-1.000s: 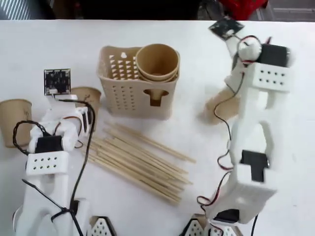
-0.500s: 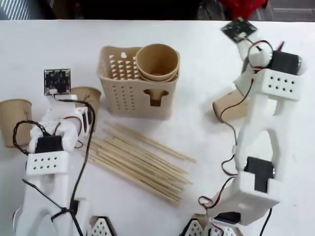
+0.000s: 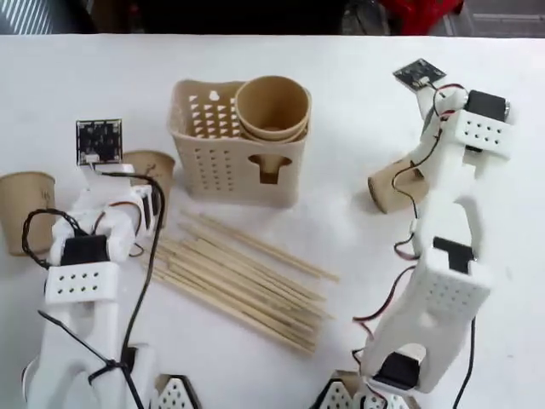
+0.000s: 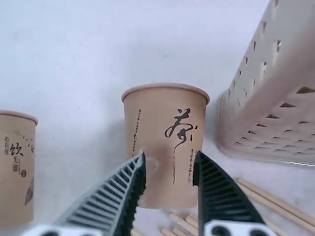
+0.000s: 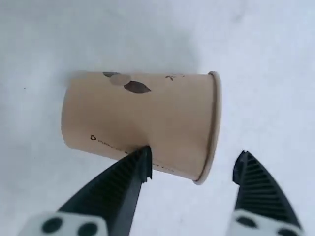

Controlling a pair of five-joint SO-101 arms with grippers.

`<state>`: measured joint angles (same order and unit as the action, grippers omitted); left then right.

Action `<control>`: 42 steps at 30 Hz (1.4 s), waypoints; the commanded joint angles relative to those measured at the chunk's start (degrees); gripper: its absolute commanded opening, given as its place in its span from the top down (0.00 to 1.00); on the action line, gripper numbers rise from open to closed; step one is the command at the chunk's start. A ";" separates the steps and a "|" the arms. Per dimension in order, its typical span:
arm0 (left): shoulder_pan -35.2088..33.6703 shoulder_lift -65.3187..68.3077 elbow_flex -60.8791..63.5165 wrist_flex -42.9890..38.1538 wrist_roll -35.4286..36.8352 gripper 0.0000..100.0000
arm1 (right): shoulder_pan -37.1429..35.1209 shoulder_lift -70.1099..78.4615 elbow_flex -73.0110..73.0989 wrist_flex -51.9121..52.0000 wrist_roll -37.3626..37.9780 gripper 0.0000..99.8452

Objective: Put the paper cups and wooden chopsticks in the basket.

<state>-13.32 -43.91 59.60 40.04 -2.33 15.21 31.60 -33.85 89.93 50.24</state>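
Paper cup (image 3: 392, 189) is lying on its side on the desk (image 3: 341, 77) on the right arm's side of the basket (image 3: 230, 162), its long way running across the right pincer (image 5: 194, 156), which is hanging spread wide over its rim end

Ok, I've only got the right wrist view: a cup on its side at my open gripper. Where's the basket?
Observer: In the high view the basket stands mid-table, to the left of your cup.
Operator: And the chopsticks?
Observer: The chopsticks lie in a loose pile on the table, in front of the basket.
Operator: What's the left arm at?
Observer: The left gripper is open, pointed at an upright cup beside the basket.
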 commanded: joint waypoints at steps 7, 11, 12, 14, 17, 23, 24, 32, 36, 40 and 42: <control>0.57 -1.10 -0.35 -1.14 -0.79 0.83 | 1.89 6.11 -3.87 2.68 0.53 0.77; 0.57 -1.10 -0.35 -1.14 -0.79 0.83 | 1.45 6.46 -3.87 3.47 0.53 0.95; 0.57 -1.10 -0.35 -1.14 -0.79 0.83 | 1.45 6.37 -3.96 3.47 0.44 0.99; 0.57 -1.10 -0.35 -1.14 -0.79 0.83 | 1.63 6.37 -3.96 3.65 0.44 0.97; 0.57 -1.10 -0.35 -1.14 -0.79 0.83 | 1.89 4.26 -4.04 3.74 0.44 0.98; 0.57 -1.10 -0.35 -1.14 -0.79 0.83 | 1.36 -8.31 -5.98 8.40 0.44 0.98; 0.57 -1.10 -0.35 -1.14 -0.79 0.83 | 0.84 -10.59 -6.07 8.48 0.44 0.98; 0.40 -1.10 -0.35 -1.14 -0.79 0.83 | -5.67 -24.31 2.81 8.57 0.35 0.98; 0.31 -1.10 -0.35 -1.14 -0.79 0.83 | -9.45 -26.95 12.92 8.57 0.00 0.98; 0.31 -1.10 -0.35 -1.14 -0.79 0.83 | -10.24 -27.74 16.09 8.40 0.00 0.98; 0.31 -1.10 -0.35 -1.14 -0.79 0.83 | -9.45 -28.62 14.33 8.48 -1.49 0.95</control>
<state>-13.32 -43.91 59.60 40.04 -2.33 5.36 7.16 -18.02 98.02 50.24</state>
